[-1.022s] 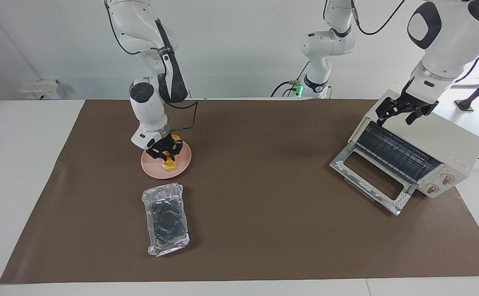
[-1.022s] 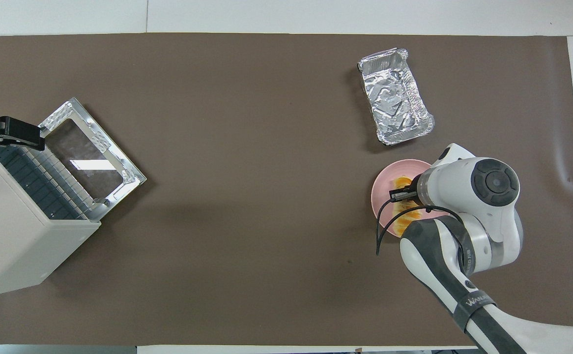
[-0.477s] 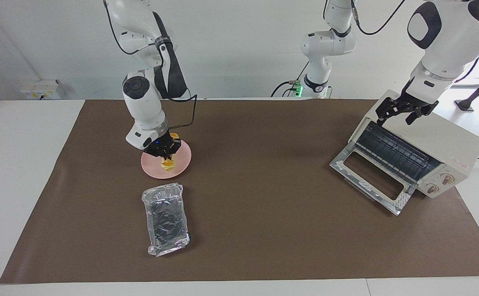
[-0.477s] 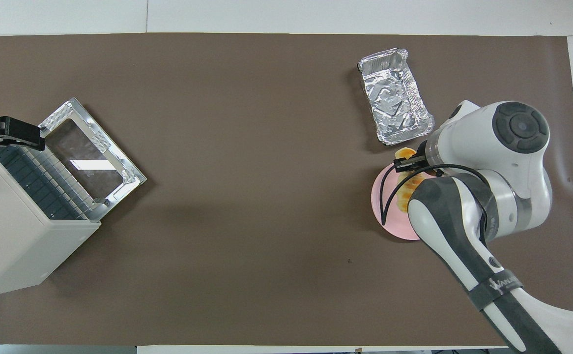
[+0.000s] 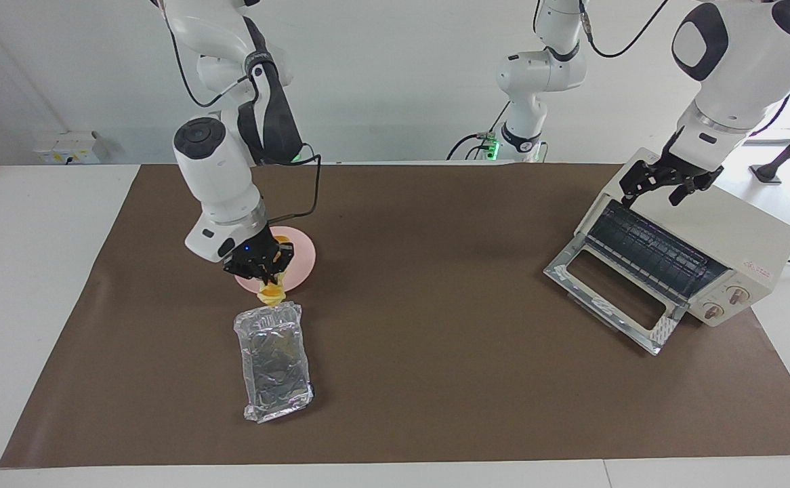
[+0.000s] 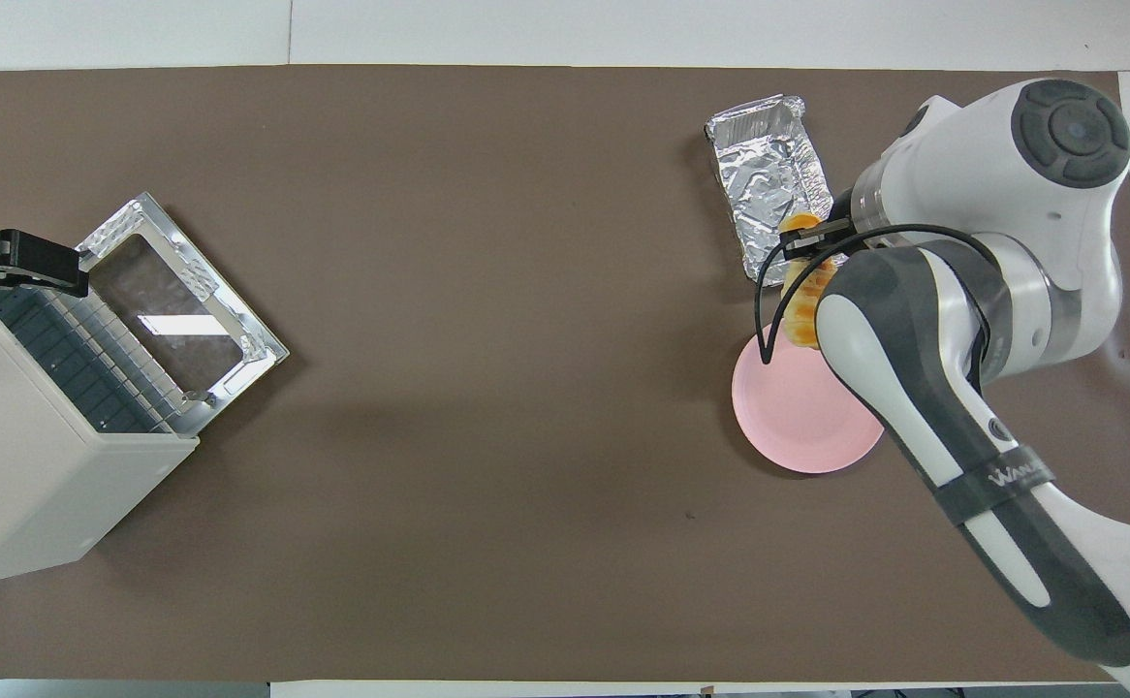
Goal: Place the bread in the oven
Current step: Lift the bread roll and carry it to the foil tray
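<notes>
Yellow-orange ridged bread (image 5: 272,292) has left the round pink plate (image 5: 300,254), clamped in the right tool (image 5: 259,268) above the crinkled foil tray (image 5: 273,362); the cream oven (image 5: 693,251) awaits, left tool (image 5: 662,186) wide over it.

I see the bread (image 5: 272,292), a ridged yellow-orange loaf, lifted off the table, hanging seemingly tilted. The oven (image 5: 740,234), cream-white with two knobs, sits at the left arm's end, its glass door dropped open.
</notes>
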Robot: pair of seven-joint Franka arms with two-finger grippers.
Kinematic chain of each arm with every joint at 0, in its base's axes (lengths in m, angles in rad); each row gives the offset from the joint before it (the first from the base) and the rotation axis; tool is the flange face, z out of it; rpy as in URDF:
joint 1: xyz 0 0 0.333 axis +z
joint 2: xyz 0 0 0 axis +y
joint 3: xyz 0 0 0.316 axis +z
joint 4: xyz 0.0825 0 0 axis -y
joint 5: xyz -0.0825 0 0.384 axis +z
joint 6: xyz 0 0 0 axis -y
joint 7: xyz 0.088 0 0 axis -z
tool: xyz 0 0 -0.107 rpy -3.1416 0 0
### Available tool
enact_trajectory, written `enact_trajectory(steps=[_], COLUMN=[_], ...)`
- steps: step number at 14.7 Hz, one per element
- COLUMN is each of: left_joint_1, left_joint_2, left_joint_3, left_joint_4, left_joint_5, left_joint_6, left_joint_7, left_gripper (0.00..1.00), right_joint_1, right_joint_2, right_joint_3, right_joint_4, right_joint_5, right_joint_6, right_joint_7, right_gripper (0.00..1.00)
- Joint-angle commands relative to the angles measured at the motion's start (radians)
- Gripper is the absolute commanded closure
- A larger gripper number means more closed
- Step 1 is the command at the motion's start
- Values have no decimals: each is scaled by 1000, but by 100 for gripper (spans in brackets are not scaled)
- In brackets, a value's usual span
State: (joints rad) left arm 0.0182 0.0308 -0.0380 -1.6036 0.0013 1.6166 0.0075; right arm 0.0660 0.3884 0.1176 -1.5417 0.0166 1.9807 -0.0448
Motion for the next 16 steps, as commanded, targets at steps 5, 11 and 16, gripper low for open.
enact_trajectory(steps=[5,11,16], left_joint_1=[0,0,0], left_joint_2=[-14,-15,-15], left_joint_3=[4,4,4], left_joint_4=[-13,-13,-13], left_joint_5=[-17,-15,-15], left_joint_6=[8,8,8], left_joint_7=[8,8,8], left_gripper=[0,0,0], right_joint_1=[11,5,9], right_joint_2=[312,329,323], right_joint_3=[10,10,10], right_joint_4=[302,239,235], right_joint_5=[-53,-55,-37], right_joint_6=[55,220,214], right_joint_7=[-116,-152,-136], right_gripper=[100,100,0])
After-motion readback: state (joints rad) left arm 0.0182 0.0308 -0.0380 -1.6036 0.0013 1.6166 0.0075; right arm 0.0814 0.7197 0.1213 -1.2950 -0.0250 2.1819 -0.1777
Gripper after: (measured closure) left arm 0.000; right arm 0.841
